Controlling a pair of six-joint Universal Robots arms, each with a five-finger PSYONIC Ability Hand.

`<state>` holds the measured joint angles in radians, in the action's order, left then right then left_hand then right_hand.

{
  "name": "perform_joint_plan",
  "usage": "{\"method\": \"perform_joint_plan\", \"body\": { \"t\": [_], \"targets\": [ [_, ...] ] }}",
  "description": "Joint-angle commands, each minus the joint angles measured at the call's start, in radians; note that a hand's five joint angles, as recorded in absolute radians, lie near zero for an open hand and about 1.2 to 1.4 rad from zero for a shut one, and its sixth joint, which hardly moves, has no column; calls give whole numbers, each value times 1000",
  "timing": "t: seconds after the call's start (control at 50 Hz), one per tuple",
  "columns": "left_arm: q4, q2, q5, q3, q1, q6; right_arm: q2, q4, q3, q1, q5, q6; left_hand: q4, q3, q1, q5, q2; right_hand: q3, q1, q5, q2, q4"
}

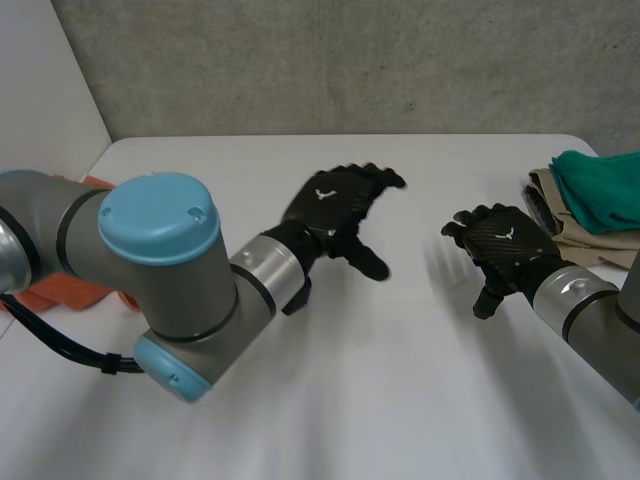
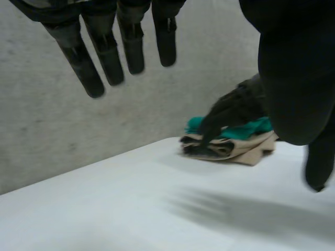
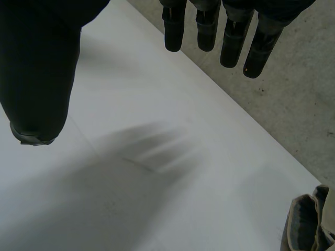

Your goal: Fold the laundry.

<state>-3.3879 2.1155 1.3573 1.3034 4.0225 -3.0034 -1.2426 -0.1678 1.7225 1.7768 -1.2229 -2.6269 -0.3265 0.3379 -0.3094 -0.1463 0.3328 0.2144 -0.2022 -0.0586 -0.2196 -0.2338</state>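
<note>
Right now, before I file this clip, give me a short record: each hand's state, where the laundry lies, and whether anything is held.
left hand: open, fingers straight, above the middle of the table, holding nothing
right hand: open, above the table beside the pile, holding nothing
teal cloth: on top of the pile at the table's right edge
beige cloth: under the teal cloth
orange cloth: at the table's left edge, partly hidden behind the left arm
table: white, bare between the hands
</note>
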Motion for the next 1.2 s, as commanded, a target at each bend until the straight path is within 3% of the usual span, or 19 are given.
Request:
{"method": "perform_joint_plan", "body": {
  "t": [0.02, 0.14, 0.26, 0.32, 0.42, 0.48, 0.5, 0.54, 0.56, 0.58, 0.6, 0.7, 0.78, 0.86, 0.96, 1.04, 1.16, 1.2],
  "targets": [
    [38, -34, 68, 40, 197, -276, 0, 1, 5, 3, 5, 1, 69, -80, 52, 63, -75, -40, 28, 59, 45, 59],
    [126, -37, 66, 103, 384, -625, 3, 1, 8, 10, 6, 1, 87, -98, 69, 81, -93, -40, 28, 59, 45, 59],
    [167, -26, 72, 142, 555, -891, 5, -2, 12, 13, 8, 1, 95, -107, 78, 90, -102, -40, 28, 59, 45, 59],
    [151, -22, 72, 143, 616, -966, 5, -3, 12, 15, 8, 1, 90, -101, 72, 84, -96, -40, 28, 59, 45, 59],
    [58, 11, 74, 143, 656, -999, 5, -4, 15, 15, 8, 2, 28, -39, 11, 22, -34, -40, 28, 59, 45, 59],
    [-8, 57, 80, 137, 662, -1003, 5, -4, 17, 15, 8, 2, -153, 142, -171, -159, 147, -40, 28, 59, 45, 59],
    [-28, 76, 82, 131, 662, -1003, 5, -4, 17, 15, 8, 2, -366, 355, -383, -372, 360, -40, 28, 59, 45, 59],
    [-40, 89, 82, 131, 662, -1003, 6, -4, 17, 13, 8, 2, -588, 576, -605, -593, 581, -40, 28, 59, 45, 59],
    [-44, 95, 83, 131, 661, -1003, 6, -4, 19, 13, 8, 2, -920, 909, -937, -926, 914, -40, 28, 59, 45, 59],
    [-44, 95, 83, 129, 659, -1002, 6, -4, 19, 13, 8, 2, -1068, 1057, -1085, -1074, 1062, -40, 28, 59, 45, 59],
    [-44, 93, 85, 128, 655, -1002, 6, -4, 19, 13, 8, 2, -1070, 1058, -1087, -1075, 1063, -40, 28, 59, 45, 59],
    [-44, 86, 146, 122, 598, -988, 6, -4, 17, 7, 6, 2, -1070, 1058, -1087, -1075, 1063, -40, 28, 59, 45, 59],
    [-44, 58, 210, 93, 489, -948, 6, -4, 14, 4, 6, 2, -1070, 1058, -1087, -1075, 1063, -40, 28, 59, 45, 59],
    [-44, -31, 230, 65, 388, -778, 6, -6, 12, 1, 2, 2, -1070, 1058, -1087, -1075, 1063, -40, 28, 59, 45, 59],
    [-36, -89, 223, 7, 218, -429, 5, -15, 11, -2, -1, 2, -1070, 1058, -1087, -1075, 1063, -40, 28, 59, 45, 59],
    [-7, -85, 211, -22, 95, -240, 3, -26, 8, -8, -3, 2, -1070, 1058, -1087, -1075, 1063, -40, 28, 59, 45, 59],
    [-36, 10, 122, -52, -88, -117, 2, -27, 0, -59, -3, 1, -1070, 1058, -1087, -1075, 1063, -40, 28, 59, 45, 59],
    [-42, 78, 108, -88, -120, -118, 2, -27, -1, -60, -4, 1, -530, 519, -547, -536, 524, -40, 28, 59, 45, 59]
  ]
}}
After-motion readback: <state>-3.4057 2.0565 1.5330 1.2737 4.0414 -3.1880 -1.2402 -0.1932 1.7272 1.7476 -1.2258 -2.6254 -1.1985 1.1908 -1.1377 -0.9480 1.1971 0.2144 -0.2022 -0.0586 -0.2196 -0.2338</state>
